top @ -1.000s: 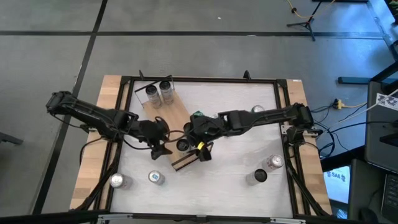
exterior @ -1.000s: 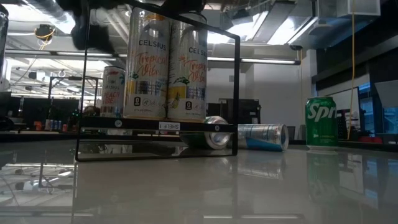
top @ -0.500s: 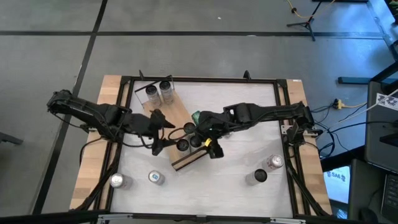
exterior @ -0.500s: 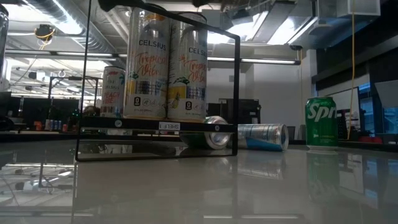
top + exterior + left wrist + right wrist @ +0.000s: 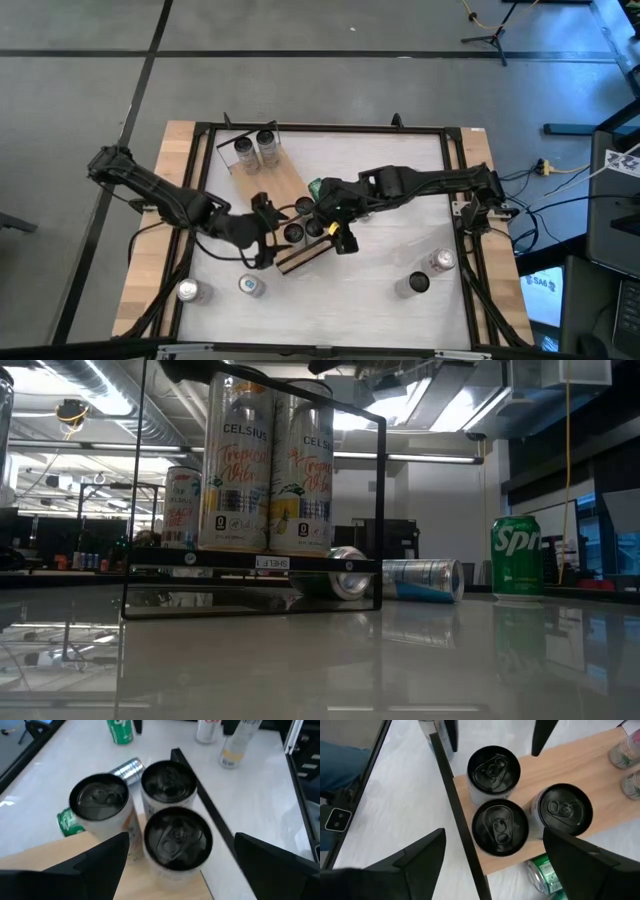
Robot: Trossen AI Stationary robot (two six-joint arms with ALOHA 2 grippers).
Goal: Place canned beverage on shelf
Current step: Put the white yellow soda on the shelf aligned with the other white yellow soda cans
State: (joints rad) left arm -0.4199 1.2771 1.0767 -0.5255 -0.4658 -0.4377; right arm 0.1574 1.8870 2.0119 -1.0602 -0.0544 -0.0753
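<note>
You have three black-topped cans (image 5: 500,827) standing in a tight cluster at the near end of the shelf (image 5: 283,190), hard against its dark raised lip (image 5: 457,815); from overhead both arms partly cover them, so you see them best in the wrist views. The left gripper (image 5: 262,232) hangs over the shelf's near corner beside the cluster, fingers (image 5: 100,862) spread wide and holding nothing. The right gripper (image 5: 340,232) hovers on the cluster's other side, fingers (image 5: 417,855) also wide apart and empty. Two more cans (image 5: 255,148) stand at the shelf's far end, leaving bare wood between the groups. A green can (image 5: 547,872) lies on its side just off the shelf's edge, half hidden under the right arm and cut off in the right wrist view. On the counter (image 5: 390,260) loose cans stand near the front edge: two at the left (image 5: 220,289), two at the right (image 5: 428,272), with open room between.
</note>
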